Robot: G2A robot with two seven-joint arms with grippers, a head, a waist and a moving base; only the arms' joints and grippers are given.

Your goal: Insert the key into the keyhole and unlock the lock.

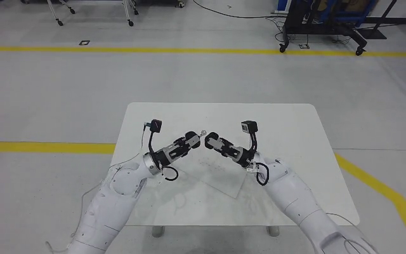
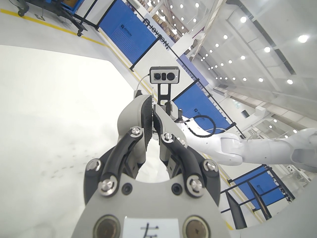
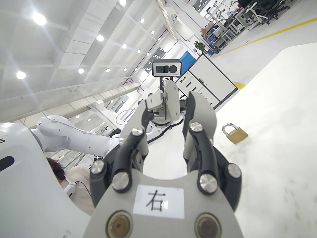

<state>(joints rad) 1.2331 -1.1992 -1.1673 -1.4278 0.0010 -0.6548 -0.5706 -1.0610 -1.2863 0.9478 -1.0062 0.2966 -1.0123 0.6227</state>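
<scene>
The white counter (image 1: 292, 127) takes up the middle of the top view, and the two arms meet tip to tip above its centre. The right gripper (image 3: 168, 105) has its jaws wide apart with nothing between them. The left gripper (image 2: 152, 104) has its jaws pressed together on the key (image 1: 202, 133), a thin silver sliver poking out from their tips towards the right gripper. The lock (image 3: 235, 134), a small brass padlock with its silver shackle closed, lies flat on the counter right of centre in the right wrist view, apart from both grippers
</scene>
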